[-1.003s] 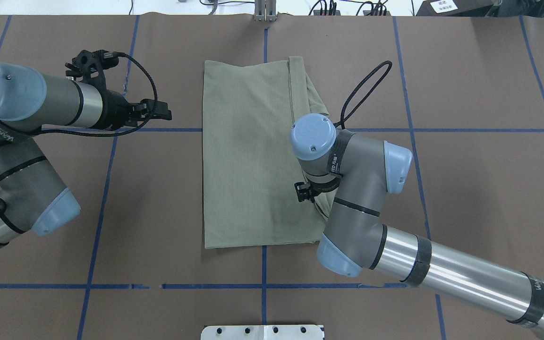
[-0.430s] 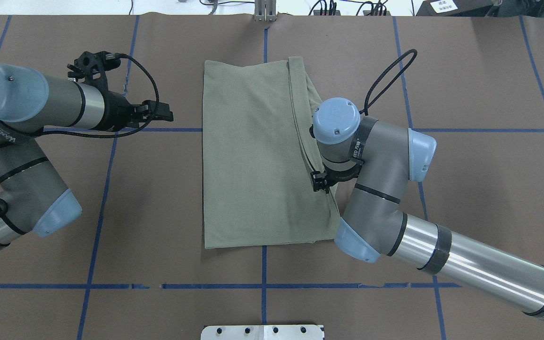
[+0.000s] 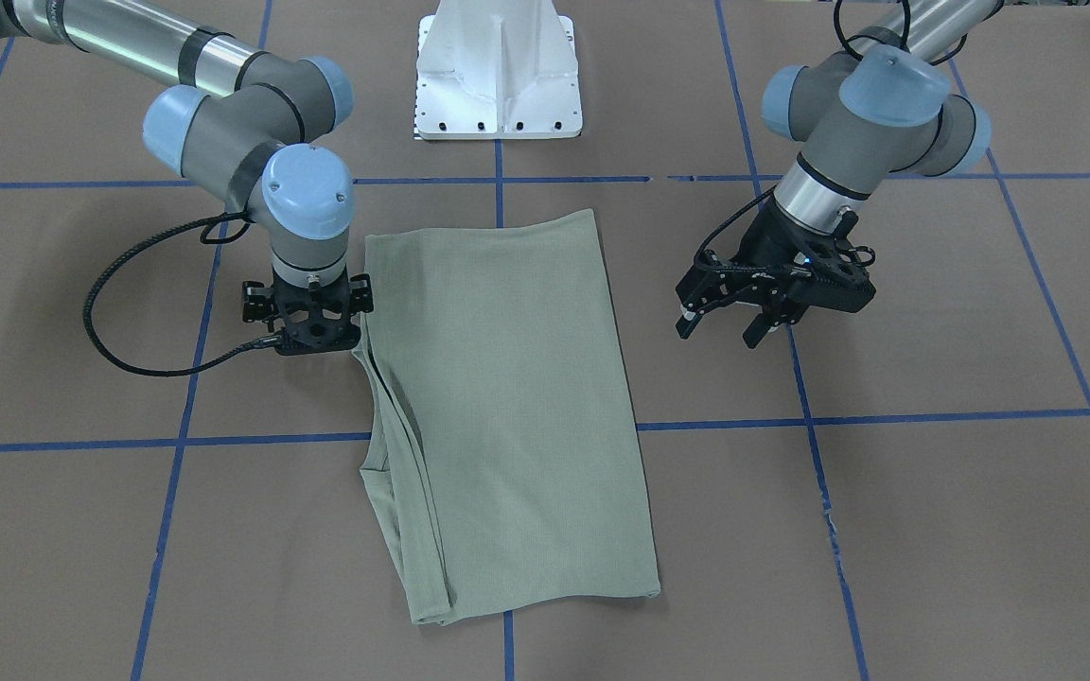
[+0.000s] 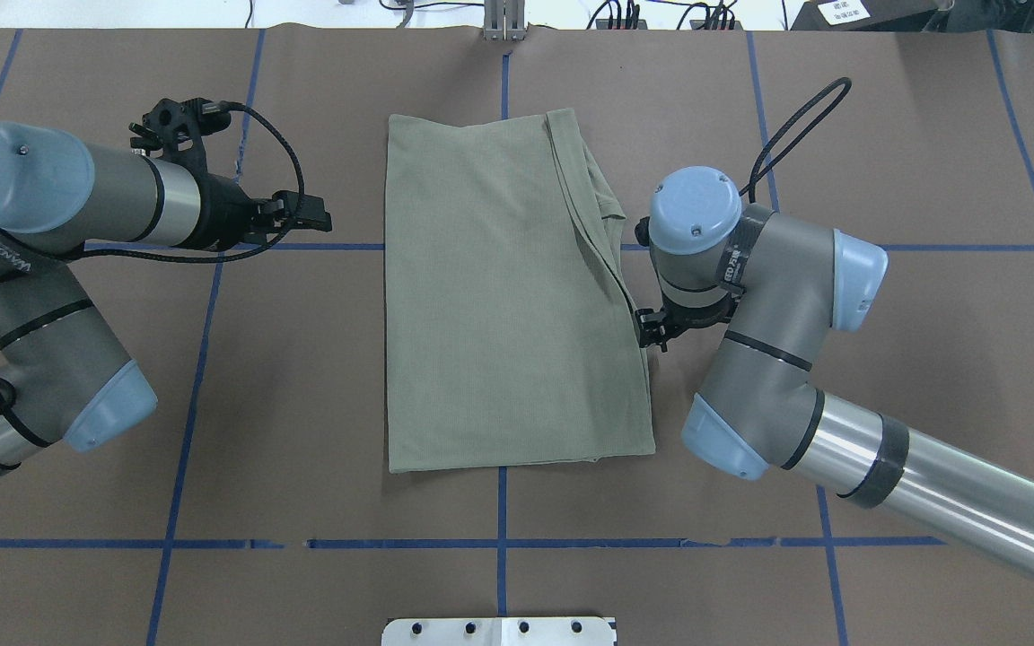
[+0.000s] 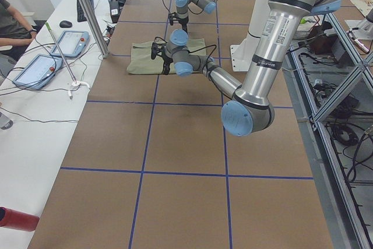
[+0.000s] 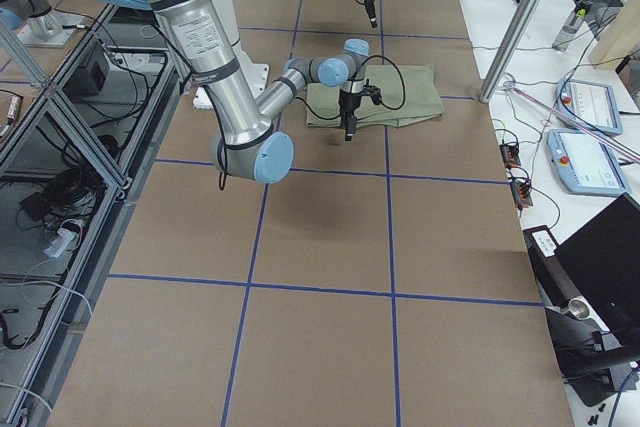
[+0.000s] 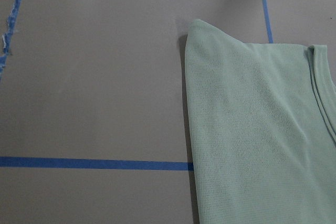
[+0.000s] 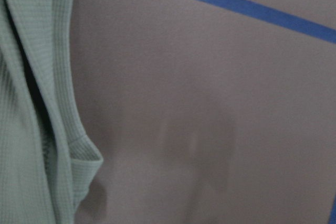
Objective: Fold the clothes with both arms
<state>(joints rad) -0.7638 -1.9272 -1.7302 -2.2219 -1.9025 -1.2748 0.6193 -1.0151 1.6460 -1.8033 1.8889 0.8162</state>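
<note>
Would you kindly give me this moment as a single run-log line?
pale sage-green knit shirt: folded lengthwise, lying flat | left gripper: open, clear of shirt | right gripper: beside shirt's edge, jaws open

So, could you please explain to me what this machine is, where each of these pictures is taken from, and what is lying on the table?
The machine is a robot with a left arm and a right arm at a brown table marked with blue tape, each arm ending in a black two-finger gripper. One picture looks down from behind the robot; another faces it across the table, so sides look swapped there. Two come from the table's ends, and two from cameras on the wrists, showing cloth and tabletop close up. On the table lies a sage-green shirt, folded into a long rectangle. The left gripper hovers beside it, open and empty. The right gripper points down at the shirt's other edge; its fingers are open, and it grips nothing.
</note>
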